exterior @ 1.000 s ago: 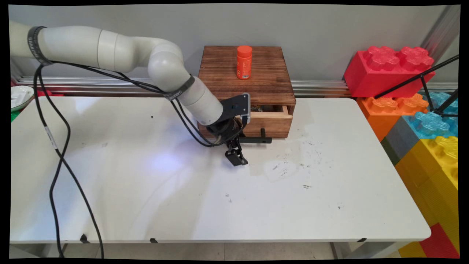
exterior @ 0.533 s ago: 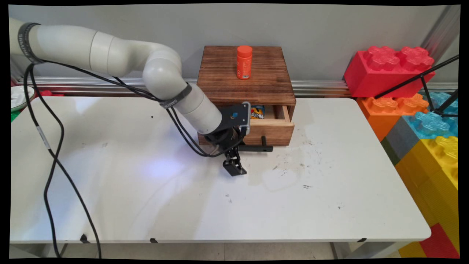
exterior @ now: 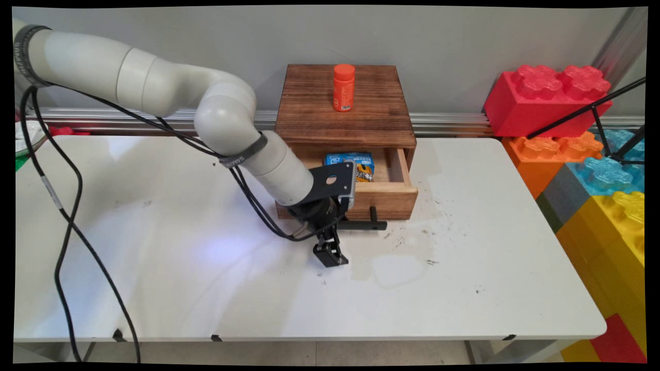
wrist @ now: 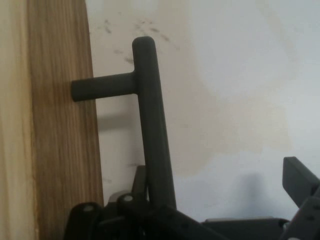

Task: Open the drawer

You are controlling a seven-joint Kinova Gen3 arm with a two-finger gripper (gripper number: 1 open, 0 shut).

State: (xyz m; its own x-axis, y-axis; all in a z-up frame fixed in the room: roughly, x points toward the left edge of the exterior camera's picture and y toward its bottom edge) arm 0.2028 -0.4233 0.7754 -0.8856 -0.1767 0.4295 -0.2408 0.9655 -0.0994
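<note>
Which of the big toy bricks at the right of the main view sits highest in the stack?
The red brick. It rests on top of the orange brick, with the blue brick and yellow brick lower beside them.

A dark-stained wooden box (exterior: 344, 111) stood at the far edge of the white worktop (exterior: 464, 268), against the wall. Its drawer (exterior: 384, 191) was pulled out toward the near side, its black bar handle (exterior: 367, 225) standing off the front on a short post. Inside the drawer lay a blue and orange packet (exterior: 356, 164). An orange bottle (exterior: 343, 87) stood upright on top of the box. Dark scuff marks (exterior: 412, 237) spotted the worktop just in front of the drawer. Beyond the worktop's right end, large toy bricks (exterior: 546, 98) in red, orange, blue and yellow were stacked.
</note>
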